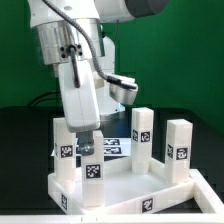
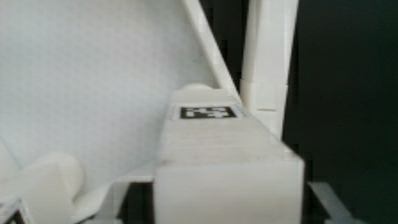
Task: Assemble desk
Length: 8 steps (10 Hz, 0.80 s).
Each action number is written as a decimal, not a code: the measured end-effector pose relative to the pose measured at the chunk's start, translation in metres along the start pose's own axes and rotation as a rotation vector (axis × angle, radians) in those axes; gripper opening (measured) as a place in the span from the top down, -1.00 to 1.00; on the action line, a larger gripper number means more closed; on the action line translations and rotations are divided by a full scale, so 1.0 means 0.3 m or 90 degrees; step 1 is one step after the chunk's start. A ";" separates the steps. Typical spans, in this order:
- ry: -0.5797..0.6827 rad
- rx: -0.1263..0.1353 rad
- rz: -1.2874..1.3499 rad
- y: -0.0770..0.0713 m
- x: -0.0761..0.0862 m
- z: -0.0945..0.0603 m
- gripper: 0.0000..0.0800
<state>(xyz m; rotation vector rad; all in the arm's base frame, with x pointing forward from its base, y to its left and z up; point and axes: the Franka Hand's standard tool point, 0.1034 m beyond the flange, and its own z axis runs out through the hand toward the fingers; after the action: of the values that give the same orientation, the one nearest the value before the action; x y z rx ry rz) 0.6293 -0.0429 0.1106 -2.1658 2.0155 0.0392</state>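
While gripped upright, leg (image 1: 92, 165) between pincer (image 1: 90, 140) fingers, above tabletop (image 1: 150, 182)

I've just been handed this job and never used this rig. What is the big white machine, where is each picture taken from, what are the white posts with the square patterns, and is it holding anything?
The big white machine is a robot arm; its gripper has two fingers. One picture comes from a camera standing off the arm, the other from a camera on its wrist, looking down past the fingers.

On the dark table lies a white rimmed tabletop, upside down. The tagged posts are desk legs; three already stand upright in corners, for instance this leg.

The gripper is closed on a fourth leg, holding it upright at the near corner. Whether it is fully seated cannot be told.

The flat tagged sheet behind is the marker board, only a reference for the cameras.
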 end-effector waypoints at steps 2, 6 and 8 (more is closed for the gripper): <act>0.007 0.004 -0.111 -0.008 -0.002 -0.002 -0.26; 0.033 0.032 -0.526 -0.025 -0.023 0.003 -0.60; 0.043 0.022 -0.664 -0.026 -0.022 0.001 -0.62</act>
<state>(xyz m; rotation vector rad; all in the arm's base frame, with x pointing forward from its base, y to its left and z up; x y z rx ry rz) 0.6365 -0.0358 0.1121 -2.9035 0.6834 -0.2045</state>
